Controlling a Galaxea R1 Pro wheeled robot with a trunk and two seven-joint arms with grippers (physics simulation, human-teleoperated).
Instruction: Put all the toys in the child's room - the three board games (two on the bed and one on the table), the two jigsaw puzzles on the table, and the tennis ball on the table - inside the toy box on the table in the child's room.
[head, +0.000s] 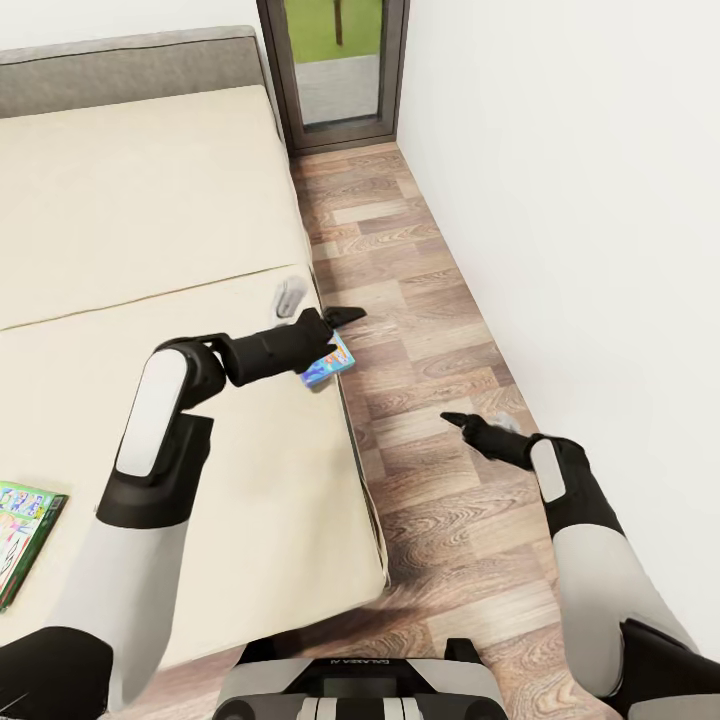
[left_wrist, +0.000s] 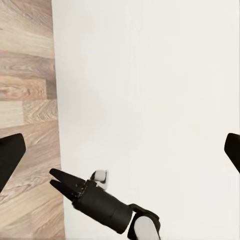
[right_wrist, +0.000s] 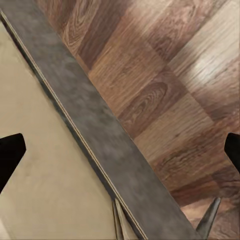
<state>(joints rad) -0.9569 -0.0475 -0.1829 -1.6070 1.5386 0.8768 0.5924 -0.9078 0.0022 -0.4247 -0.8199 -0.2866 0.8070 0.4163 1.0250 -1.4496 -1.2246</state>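
A small blue board game (head: 338, 360) lies at the right edge of the beige bed (head: 150, 200), partly overhanging it. My left gripper (head: 343, 317) hovers just above and past it, open, with nothing between its fingers (left_wrist: 10, 160); in the left wrist view it faces the white wall. A green-edged board game (head: 20, 535) lies on the mattress at the near left. My right gripper (head: 455, 420) hangs open over the wood floor beside the bed; it also appears as the right gripper (left_wrist: 59, 181) in the left wrist view. The right wrist view looks down on the grey bed frame (right_wrist: 100, 135).
A narrow strip of wood-plank floor (head: 420, 330) runs between the bed and the white wall (head: 580, 250) on the right. A dark-framed glass door (head: 340, 60) closes the far end. The grey headboard (head: 120, 70) stands at the far side of the bed.
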